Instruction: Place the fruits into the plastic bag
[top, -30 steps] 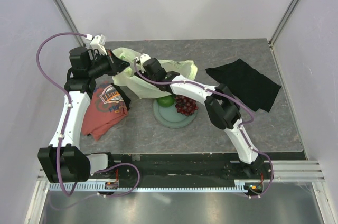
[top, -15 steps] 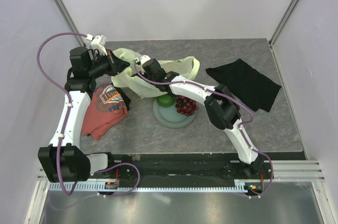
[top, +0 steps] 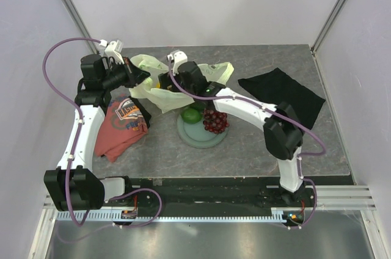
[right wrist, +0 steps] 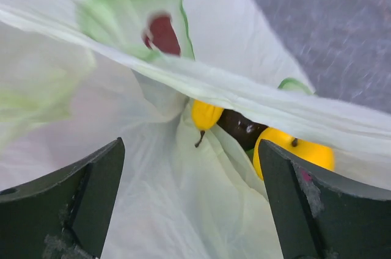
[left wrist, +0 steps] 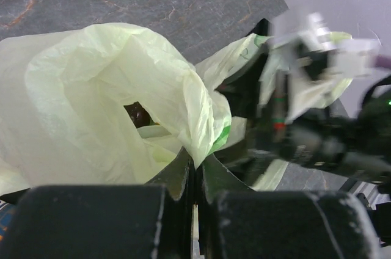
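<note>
The plastic bag (top: 145, 63) is pale green, thin and crinkled, and light shows through its folds. It lies on the grey surface (top: 244, 143) just behind and to the left of the plate (top: 201, 140), with its mouth gaping. The left gripper (top: 137, 77), up and left of the plate, has its jaws pressed together on the bag's rim and holds that edge up. Inside the bag a yellow pear (right wrist: 206, 114), a dark plum (right wrist: 241, 129) and a yellow-orange round fruit (right wrist: 296, 152) sit close together. The right gripper (right wrist: 189, 149), behind the plate, is at the bag's mouth with its jaws wide apart and nothing between them. On the plate rest a green oval fruit (top: 192, 115) and, just to its right, a dark red grape bunch (top: 215, 121). A black cloth (top: 281, 97) lies well to the right of the plate.
</note>
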